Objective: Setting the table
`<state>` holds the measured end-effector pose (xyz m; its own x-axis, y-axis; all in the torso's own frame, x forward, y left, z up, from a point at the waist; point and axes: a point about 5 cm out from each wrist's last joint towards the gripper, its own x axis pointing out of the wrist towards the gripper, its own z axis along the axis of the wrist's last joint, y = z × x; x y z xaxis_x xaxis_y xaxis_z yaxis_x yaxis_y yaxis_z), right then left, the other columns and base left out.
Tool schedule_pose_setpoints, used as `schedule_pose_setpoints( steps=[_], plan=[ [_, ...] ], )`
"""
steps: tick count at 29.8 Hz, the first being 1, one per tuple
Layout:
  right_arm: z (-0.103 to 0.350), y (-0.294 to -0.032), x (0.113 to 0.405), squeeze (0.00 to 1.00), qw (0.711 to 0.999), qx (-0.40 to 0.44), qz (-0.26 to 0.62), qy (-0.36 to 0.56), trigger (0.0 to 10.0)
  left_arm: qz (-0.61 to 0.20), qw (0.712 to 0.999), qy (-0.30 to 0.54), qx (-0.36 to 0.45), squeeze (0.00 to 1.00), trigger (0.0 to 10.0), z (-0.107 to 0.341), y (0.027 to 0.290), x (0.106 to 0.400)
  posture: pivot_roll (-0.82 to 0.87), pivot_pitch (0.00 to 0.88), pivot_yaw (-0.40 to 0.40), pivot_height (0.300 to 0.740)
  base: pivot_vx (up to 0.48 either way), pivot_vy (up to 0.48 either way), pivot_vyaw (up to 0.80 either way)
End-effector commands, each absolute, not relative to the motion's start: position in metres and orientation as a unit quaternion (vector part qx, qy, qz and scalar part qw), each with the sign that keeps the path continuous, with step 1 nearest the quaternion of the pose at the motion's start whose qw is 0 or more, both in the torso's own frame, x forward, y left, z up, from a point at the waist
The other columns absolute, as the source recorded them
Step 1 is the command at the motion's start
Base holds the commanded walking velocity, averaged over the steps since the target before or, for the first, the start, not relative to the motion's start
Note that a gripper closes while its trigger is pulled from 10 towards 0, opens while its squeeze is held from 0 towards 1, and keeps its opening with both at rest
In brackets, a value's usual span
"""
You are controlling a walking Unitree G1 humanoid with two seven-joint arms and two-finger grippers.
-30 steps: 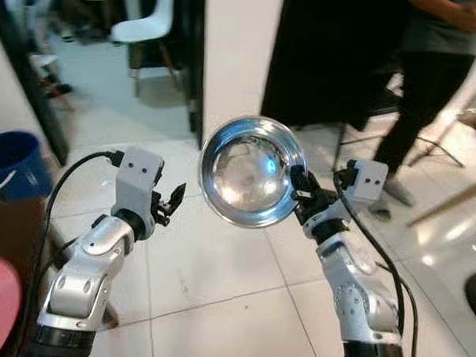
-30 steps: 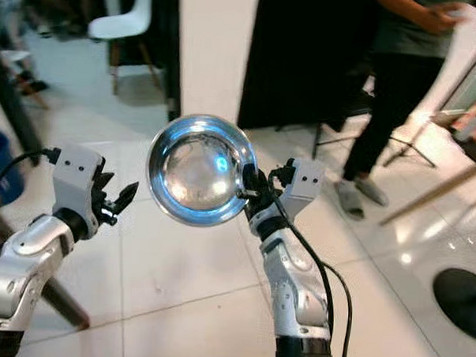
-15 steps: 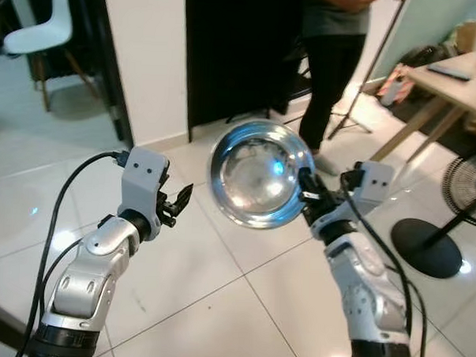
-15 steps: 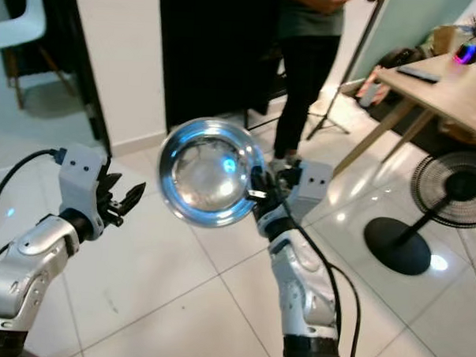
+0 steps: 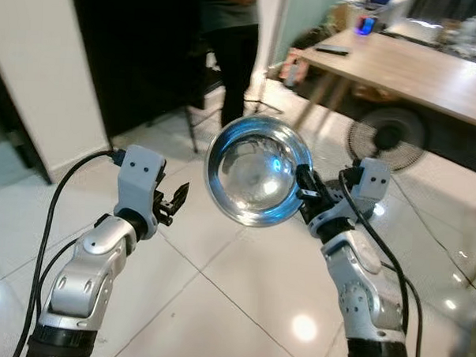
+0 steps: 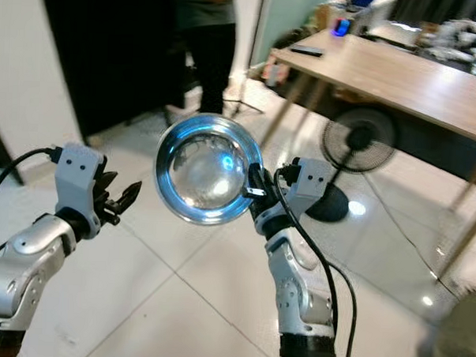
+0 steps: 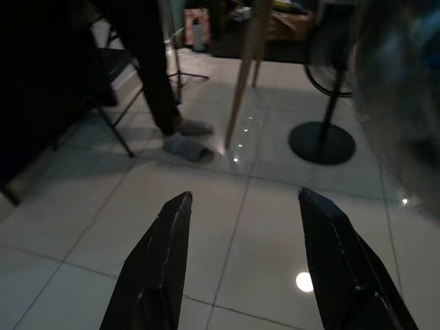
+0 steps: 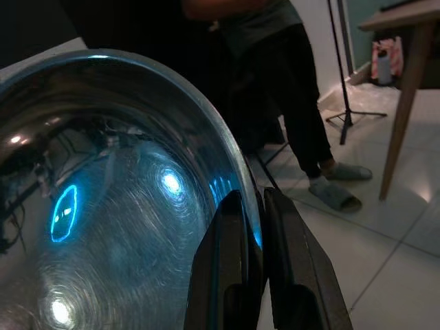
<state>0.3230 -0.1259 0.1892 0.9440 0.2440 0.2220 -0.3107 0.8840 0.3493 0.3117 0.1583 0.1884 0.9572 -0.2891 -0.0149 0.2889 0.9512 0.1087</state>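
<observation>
I see my right end effector (image 5: 305, 187) clamped on the rim of a shiny round steel bowl (image 5: 256, 182), held up tilted between both arms above the white tiled floor (image 5: 217, 296). My left end effector (image 7: 240, 265) hangs empty, fingers apart. A long wooden desk (image 6: 408, 79) stands well ahead, a person (image 5: 228, 36) near it.

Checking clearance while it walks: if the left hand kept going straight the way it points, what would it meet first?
Probably the person or the desk: the left hand, fingers apart, points at bare tiles short of the person's slippers and fan base.
</observation>
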Motion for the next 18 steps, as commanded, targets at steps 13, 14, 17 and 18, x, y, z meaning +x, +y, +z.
schedule_pose_setpoints(
  steps=[13,14,17,18],
  plan=[
    [0.1915,-0.1298,0.3222,0.00,0.966,0.196,0.137,-0.095,10.0,-0.150,0.988,0.014,0.042,0.00,10.0,0.1838,0.1572,0.3112,-0.01,0.038,0.039,0.740,0.000,0.000,-0.80],
    [0.1915,-0.1296,0.3222,0.00,0.966,0.196,0.137,-0.095,10.0,-0.150,0.988,0.014,0.041,0.00,10.0,0.1836,0.1571,0.3111,-0.01,0.038,0.039,0.740,0.000,0.000,-0.80],
    [0.1915,-0.1295,0.3222,0.00,0.966,0.196,0.136,-0.095,10.0,-0.150,0.988,0.015,0.040,0.00,10.0,0.1833,0.1568,0.3110,-0.01,0.039,0.039,0.740,0.000,0.000,-0.65],
    [0.1915,-0.1295,0.3221,0.00,0.966,0.196,0.136,-0.095,10.0,-0.150,0.988,0.016,0.039,0.00,10.0,0.1831,0.1567,0.3109,-0.01,0.040,0.039,0.740,0.000,0.000,-0.51]
  ],
)
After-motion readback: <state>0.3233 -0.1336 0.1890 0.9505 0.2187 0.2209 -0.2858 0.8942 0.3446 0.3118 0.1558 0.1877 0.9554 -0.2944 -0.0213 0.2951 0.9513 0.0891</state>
